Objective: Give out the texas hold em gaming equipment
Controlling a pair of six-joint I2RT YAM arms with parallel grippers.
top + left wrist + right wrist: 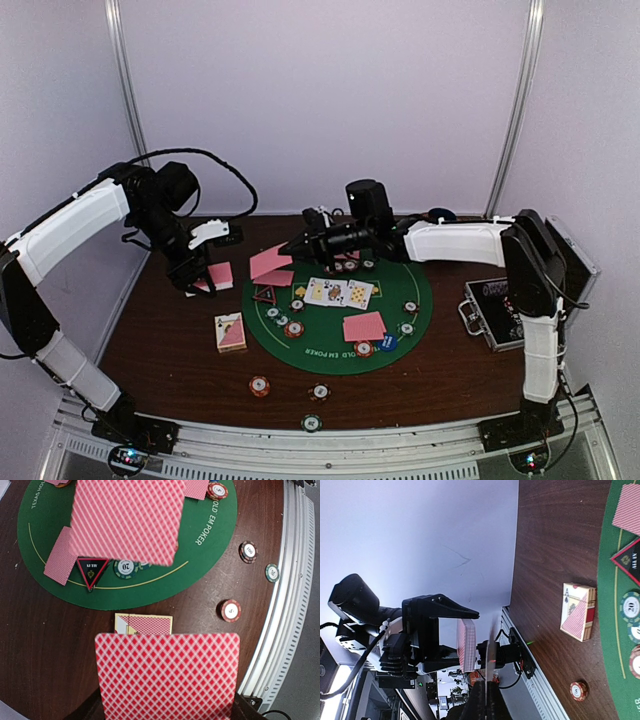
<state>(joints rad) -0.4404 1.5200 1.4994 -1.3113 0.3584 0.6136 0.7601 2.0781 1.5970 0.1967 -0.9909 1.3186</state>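
Left gripper: closed on a deck of pink-backed cards, held above bare wood just left of the green mat.
Right gripper: closed on the right card, held over the mat's far-left edge, near the deck but apart from it.
On mat: face-up cards, face-down cards, triangle marker.
Off mat: card box beside the mat; red chip, dark chip and green chip toward the front rail.
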